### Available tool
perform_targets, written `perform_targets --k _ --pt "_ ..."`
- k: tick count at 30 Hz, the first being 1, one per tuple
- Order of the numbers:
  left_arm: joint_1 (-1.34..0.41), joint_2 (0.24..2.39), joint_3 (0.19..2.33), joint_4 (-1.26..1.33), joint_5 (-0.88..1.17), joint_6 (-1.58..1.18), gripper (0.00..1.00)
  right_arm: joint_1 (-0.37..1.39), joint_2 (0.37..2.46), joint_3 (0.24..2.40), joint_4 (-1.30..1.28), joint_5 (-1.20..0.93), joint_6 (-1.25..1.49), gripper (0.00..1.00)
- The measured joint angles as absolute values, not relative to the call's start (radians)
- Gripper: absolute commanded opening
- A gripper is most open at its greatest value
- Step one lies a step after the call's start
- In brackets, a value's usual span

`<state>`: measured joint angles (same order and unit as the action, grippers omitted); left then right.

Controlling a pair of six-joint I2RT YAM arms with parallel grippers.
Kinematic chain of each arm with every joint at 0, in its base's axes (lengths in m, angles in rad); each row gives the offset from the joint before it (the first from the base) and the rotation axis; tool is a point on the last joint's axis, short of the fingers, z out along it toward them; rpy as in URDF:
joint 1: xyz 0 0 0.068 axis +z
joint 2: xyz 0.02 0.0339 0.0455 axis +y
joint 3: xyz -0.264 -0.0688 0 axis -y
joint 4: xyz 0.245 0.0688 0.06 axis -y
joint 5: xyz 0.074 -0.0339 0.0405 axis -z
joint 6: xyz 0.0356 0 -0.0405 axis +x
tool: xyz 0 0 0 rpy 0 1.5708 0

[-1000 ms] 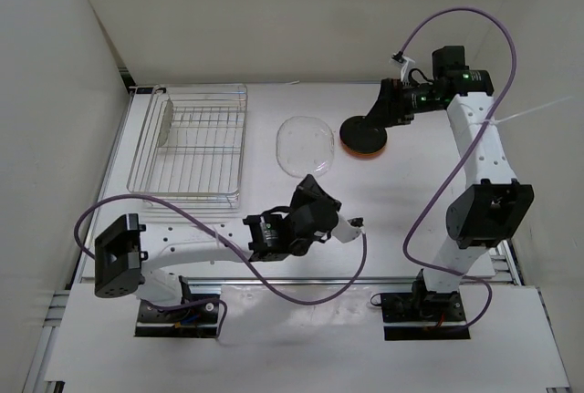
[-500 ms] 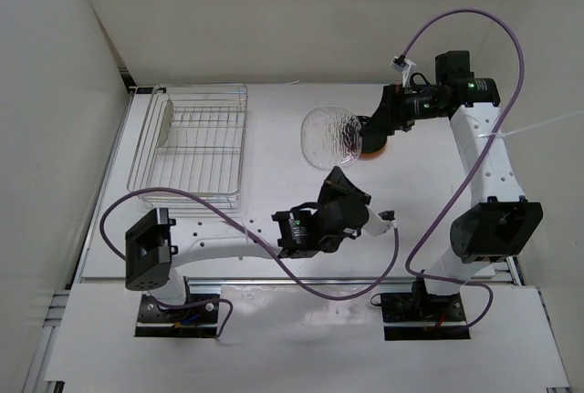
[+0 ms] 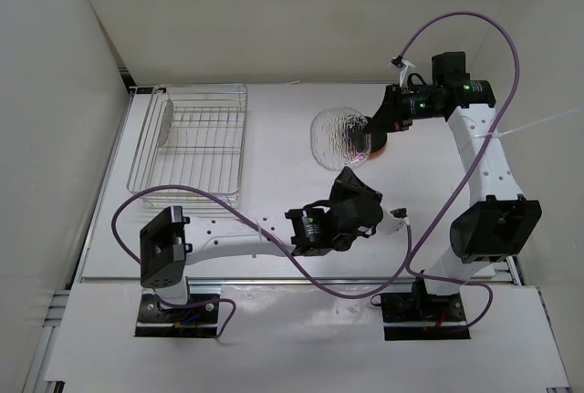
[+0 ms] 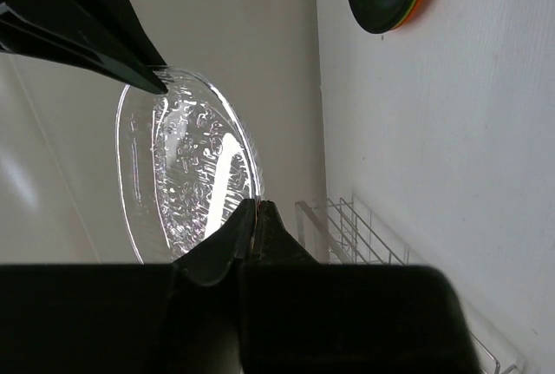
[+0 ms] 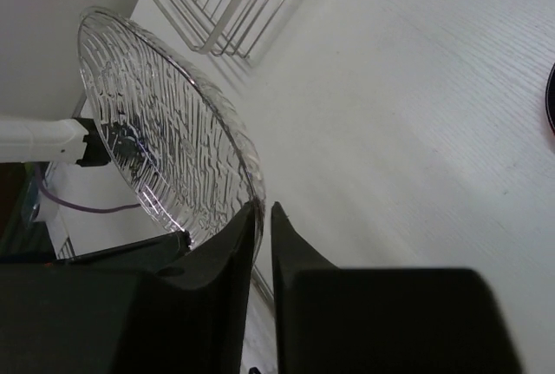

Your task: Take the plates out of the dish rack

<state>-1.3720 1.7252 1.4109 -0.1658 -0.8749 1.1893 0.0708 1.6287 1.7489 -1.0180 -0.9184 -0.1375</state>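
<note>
clear plate point(image 5: 156, 114), ribbed texture, glinting, tilted

No text, brand, number or sign can be read in any view; a small white tag point(image 3: 399, 60) hangs on the purple cable point(image 3: 456, 15) at about 1 o'clock in the top view, too small to make out.

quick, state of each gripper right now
left gripper: closed, holding the clear plate by its rim
right gripper: closed on the same plate, at another part of the rim
</note>
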Motion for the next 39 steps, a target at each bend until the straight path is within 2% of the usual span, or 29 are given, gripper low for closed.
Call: perform_targets --k 3,5,6,12,13,14,15,16,17,18,19,24,30,34,39 --pt "-1.372 1.745 1.418 -0.169 -0.875 1.182 0.11 0.071 1.628 1.734 -1.003 -0.909 -0.127 0.04" --pt "-1.372 1.753 1.419 -0.173 -0.876 1.179 0.11 0.071 1.628 1.723 -0.996 -0.901 -0.117 0.04" --pt "-1.372 1.756 1.42 -0.173 -0.876 1.178 0.11 0.071 1.628 1.72 -0.994 -0.899 -0.113 0.0" --pt "-1.356 1.766 1.435 -0.172 -0.875 1.172 0.11 0.069 1.623 1.705 -0.963 -0.892 -0.096 0.0" --pt "-1.351 1.768 1.436 -0.171 -0.875 1.171 0.14 0.069 1.623 1.703 -0.954 -0.892 -0.086 0.0" --pt "-1.348 1.772 1.436 -0.169 -0.875 1.17 0.41 0.069 1.623 1.698 -0.943 -0.89 -0.078 0.0" --pt "-1.345 1.775 1.436 -0.167 -0.875 1.176 0.56 0.069 1.623 1.694 -0.933 -0.886 -0.069 0.0" --pt "-1.341 1.779 1.437 -0.163 -0.875 1.173 0.63 0.07 1.622 1.687 -0.925 -0.883 -0.052 0.0" --pt "-1.336 1.782 1.438 -0.159 -0.875 1.168 0.75 0.07 1.622 1.681 -0.922 -0.877 -0.036 0.0" --pt "-1.331 1.784 1.44 -0.161 -0.875 1.163 0.93 0.07 1.622 1.673 -0.912 -0.868 -0.02 0.0" --pt "-1.327 1.786 1.444 -0.174 -0.874 1.15 1.0 0.07 1.622 1.666 -0.903 -0.852 0.001 0.0" --pt "-1.309 1.79 1.493 -0.336 -0.846 1.026 1.0 0.065 1.618 1.605 -0.853 -0.722 0.077 0.0" --pt "-1.229 1.73 1.494 -0.544 -0.771 0.903 1.0 -0.046 1.728 1.642 -0.858 -0.637 0.018 0.0" --pt "-1.043 1.662 1.539 -0.626 -0.709 0.84 1.0 -0.112 1.789 1.593 -0.853 -0.57 -0.042 0.0" --pt "-0.703 1.662 1.805 -0.704 -0.635 0.698 1.0 -0.149 1.775 1.409 -0.813 -0.532 -0.091 0.0"
